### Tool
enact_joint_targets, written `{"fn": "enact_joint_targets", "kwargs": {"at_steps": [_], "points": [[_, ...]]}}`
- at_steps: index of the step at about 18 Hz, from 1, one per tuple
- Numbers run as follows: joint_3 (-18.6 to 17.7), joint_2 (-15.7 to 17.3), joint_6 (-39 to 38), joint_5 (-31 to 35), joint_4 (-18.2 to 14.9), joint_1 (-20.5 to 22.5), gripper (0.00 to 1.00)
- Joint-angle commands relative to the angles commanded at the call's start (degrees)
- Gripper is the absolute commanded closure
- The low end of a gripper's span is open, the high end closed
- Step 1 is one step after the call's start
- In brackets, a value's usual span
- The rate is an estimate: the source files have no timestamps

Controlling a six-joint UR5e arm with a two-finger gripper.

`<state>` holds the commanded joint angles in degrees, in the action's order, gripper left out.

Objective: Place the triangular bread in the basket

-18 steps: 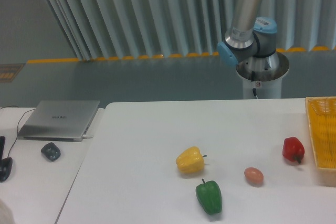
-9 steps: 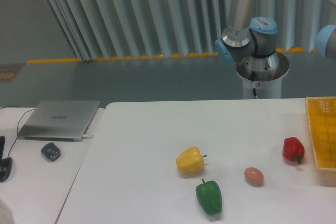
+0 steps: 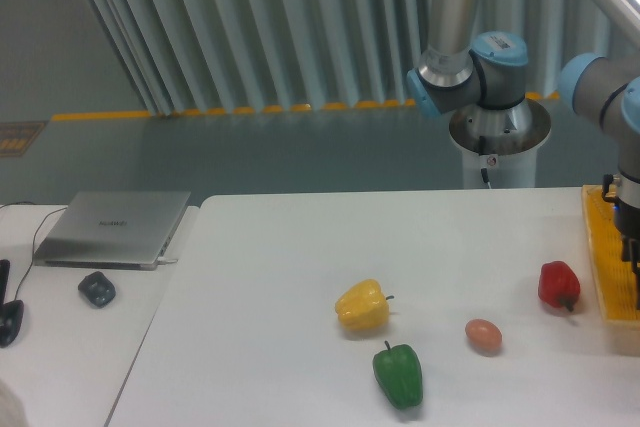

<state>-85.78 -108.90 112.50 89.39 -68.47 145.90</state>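
**Robot arm over a basket at the right edge of a white table**

White and smooth, the table [image 3: 300, 247] fills the lower part of the view, with grey ribbed wall panels and a yellow floor stripe behind it. Beyond the table's far edge, right of centre, stands the robot arm [image 3: 470, 47], grey metal tubes joined by light blue caps. A second stretch of the arm now comes down at the table's right edge, where half a second ago only a blue joint showed. Its gripper [image 3: 632, 237] is cut off by the picture edge, so whether it is open or clenched cannot be told. It hangs over the basket [image 3: 608, 247], a bright yellow-orange mesh tray with a raised rim. No triangular bread is visible anywhere.

Just left of the basket lies a glossy red pepper [image 3: 558, 285]. Further left sit a yellow pepper [image 3: 362, 305], a green pepper [image 3: 398, 374] and a small brownish egg [image 3: 483, 335]. Far left rests a closed silver laptop [image 3: 112, 227].
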Motion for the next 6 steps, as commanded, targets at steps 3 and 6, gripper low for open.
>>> {"fn": "enact_joint_targets", "kwargs": {"at_steps": [3,6], "points": [[0.0,1.0,-0.1,0.3,-0.3,-1.3,0.0],[-0.4,1.4,-2.3,0.4,-1.1,-2.3,0.0]]}}
